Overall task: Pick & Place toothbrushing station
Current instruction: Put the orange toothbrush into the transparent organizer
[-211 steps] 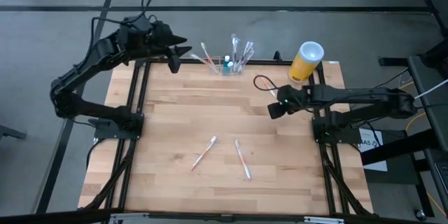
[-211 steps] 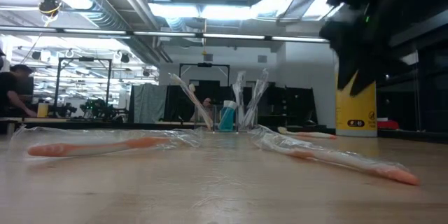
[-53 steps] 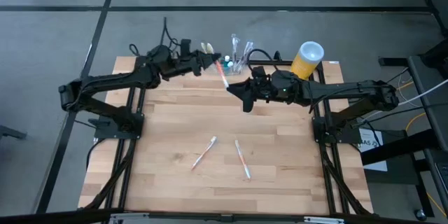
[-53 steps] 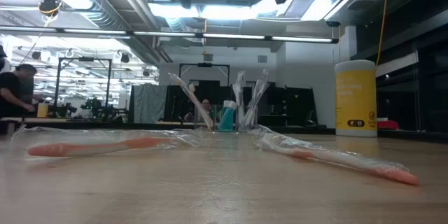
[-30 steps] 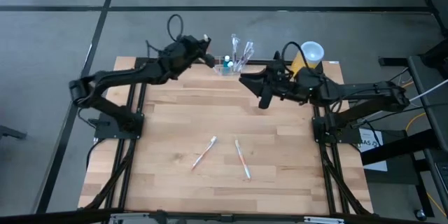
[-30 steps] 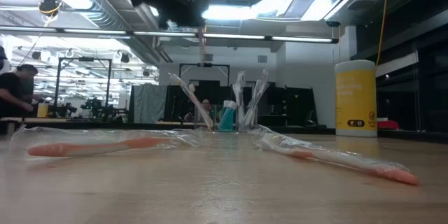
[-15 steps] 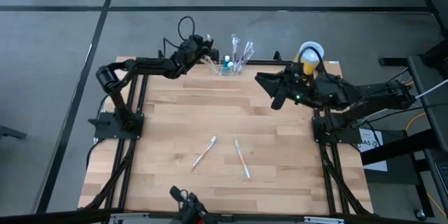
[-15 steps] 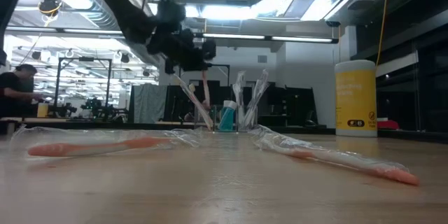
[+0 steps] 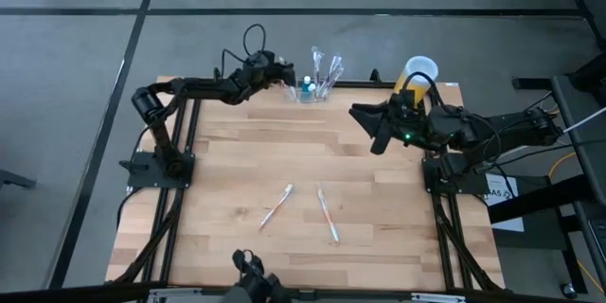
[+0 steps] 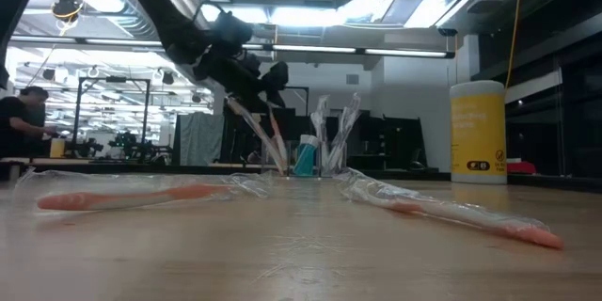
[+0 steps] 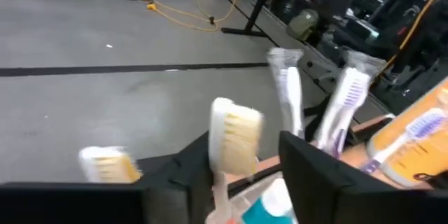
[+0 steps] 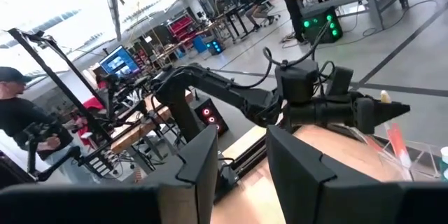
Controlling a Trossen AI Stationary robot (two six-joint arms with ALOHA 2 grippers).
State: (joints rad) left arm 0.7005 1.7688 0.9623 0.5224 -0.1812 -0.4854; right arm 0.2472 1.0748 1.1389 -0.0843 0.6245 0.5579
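Observation:
The see-through holder [image 9: 311, 93] stands at the table's far edge with several toothbrushes and a teal tube [image 10: 306, 155] upright in it. My left gripper [image 9: 277, 68] hovers just left of and above it, open in the left wrist view [image 11: 243, 141]. A pink-handled toothbrush [image 10: 275, 136] stands between its fingers, bristle head [image 11: 236, 134] up and lower end down at the holder. My right gripper [image 9: 367, 125] is open and empty, right of the holder, above the table. My left gripper has its fingers on either side of the toothbrush's upper handle [image 11: 220, 199], coming level from the table's left. The gap is wider than the handle, which stands close to one finger [image 11: 183, 182]. I cannot tell whether it touches.
A tall yellow cylinder with a white top [image 9: 417, 78] stands at the far right corner. Two wrapped toothbrushes [image 9: 276, 205] [image 9: 328, 215] lie flat in the table's middle near part. A small dark object [image 9: 251, 282] shows at the near edge.
My left gripper has come down beside the holder with the pink-handled toothbrush. The brush hung upright and clear before; now it leans with its lower end at the holder. My right gripper has drawn back toward the table's right edge.

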